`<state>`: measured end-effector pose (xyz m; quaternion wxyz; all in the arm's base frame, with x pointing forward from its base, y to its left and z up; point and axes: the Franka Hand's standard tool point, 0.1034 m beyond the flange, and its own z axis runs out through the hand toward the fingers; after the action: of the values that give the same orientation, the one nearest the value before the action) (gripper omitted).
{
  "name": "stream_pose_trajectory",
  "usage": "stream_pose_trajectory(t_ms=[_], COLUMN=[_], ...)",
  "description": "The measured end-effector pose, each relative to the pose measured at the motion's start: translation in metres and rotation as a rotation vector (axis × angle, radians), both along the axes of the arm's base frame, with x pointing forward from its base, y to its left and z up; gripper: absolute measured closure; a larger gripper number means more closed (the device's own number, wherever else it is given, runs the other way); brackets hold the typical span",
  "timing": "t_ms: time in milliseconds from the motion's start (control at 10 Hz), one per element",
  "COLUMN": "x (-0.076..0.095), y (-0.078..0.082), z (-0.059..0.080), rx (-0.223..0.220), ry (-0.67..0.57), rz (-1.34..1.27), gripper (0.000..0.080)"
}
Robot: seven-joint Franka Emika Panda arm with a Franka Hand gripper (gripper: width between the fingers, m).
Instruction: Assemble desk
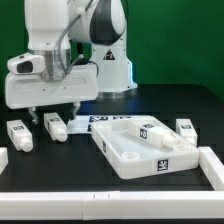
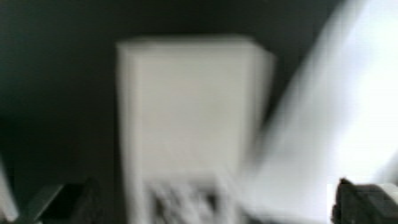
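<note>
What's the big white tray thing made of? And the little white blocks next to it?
The desk panel looks like hard plastic: smooth, slightly shiny white, with moulded rims. The legs seem the same white plastic, blocky and smooth. Their black-and-white tags may be stuck-on paper; too small to be sure.

Desk panel (image 1: 128, 160): 1.
Legs: 4. First leg (image 1: 16, 136) and second leg (image 1: 55, 126) lie apart from the panel, toward the exterior view's left. Third leg (image 1: 160, 138) lies in the panel. Fourth leg (image 1: 186, 127) is just beside the panel, exterior view's right.
Marker board (image 1: 100, 121): 1, behind the panel.
</note>
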<state>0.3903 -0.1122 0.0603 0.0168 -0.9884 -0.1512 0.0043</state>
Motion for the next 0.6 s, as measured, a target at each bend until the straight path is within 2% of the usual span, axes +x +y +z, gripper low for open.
stream_pose_trajectory(t_ms=[100, 200, 300, 600], x=[0.017, 0.029, 0.029, 0.029], y=[0.017, 0.038, 0.043, 0.042], z=[0.01, 0.014, 0.012, 0.012], rx=[-0.002, -0.006, -0.008, -0.008], ry=[-0.008, -0.003, -0.008, -0.008], rz=[-0.085, -0.098, -0.079, -0.081], gripper=[0.0151, 0.015, 0.015, 0.015])
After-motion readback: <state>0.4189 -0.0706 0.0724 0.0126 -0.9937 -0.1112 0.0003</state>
